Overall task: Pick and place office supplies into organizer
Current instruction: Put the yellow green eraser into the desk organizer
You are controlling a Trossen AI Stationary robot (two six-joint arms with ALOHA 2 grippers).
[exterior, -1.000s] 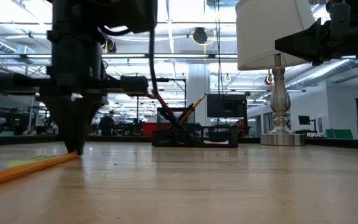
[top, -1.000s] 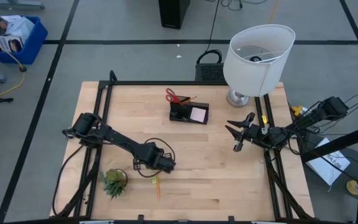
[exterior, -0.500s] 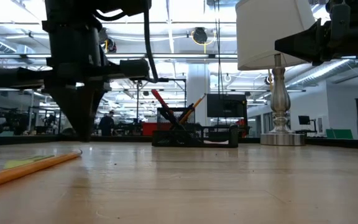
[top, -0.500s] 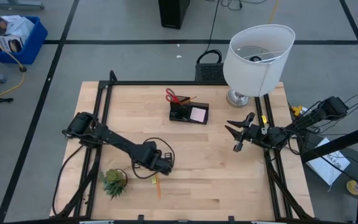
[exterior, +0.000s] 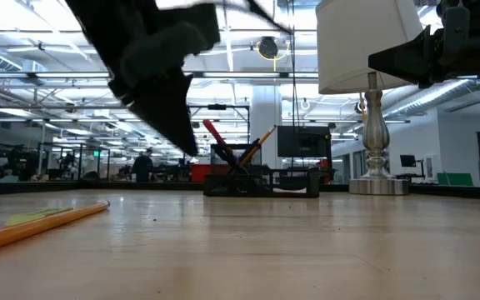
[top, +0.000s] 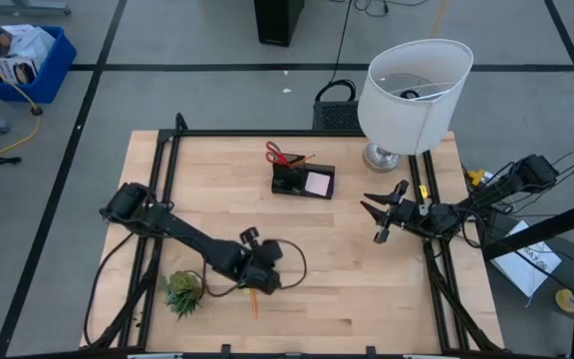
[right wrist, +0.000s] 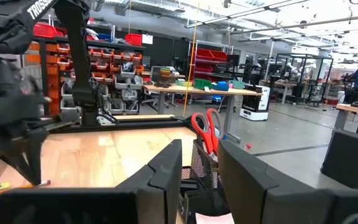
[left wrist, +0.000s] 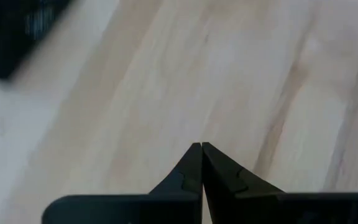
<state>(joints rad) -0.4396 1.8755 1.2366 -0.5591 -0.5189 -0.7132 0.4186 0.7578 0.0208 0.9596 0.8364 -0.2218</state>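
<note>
One pencil (top: 252, 299) left on the counter (top: 367, 289), near-left, beside the plant (top: 182, 291). Organizer (top: 303, 180) far-centre. Left gripper (top: 263, 279) above the pencil, fingers pressed together, empty. Right gripper (top: 379, 214) waits right, fingers spread. Step: pencil pickup; next needs spreading and descent.

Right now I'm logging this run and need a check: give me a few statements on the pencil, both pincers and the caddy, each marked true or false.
1. The left pincer is shut and holds nothing. True.
2. The pencil stands in the organizer. False: it lies on the table near the potted plant.
3. The red-handled scissors are in the organizer. True.
4. The right pincer grips the sticky-note pad. False: it is open and empty, off by the table's right side.
5. The lamp lies tipped over. False: it stands upright.
</note>
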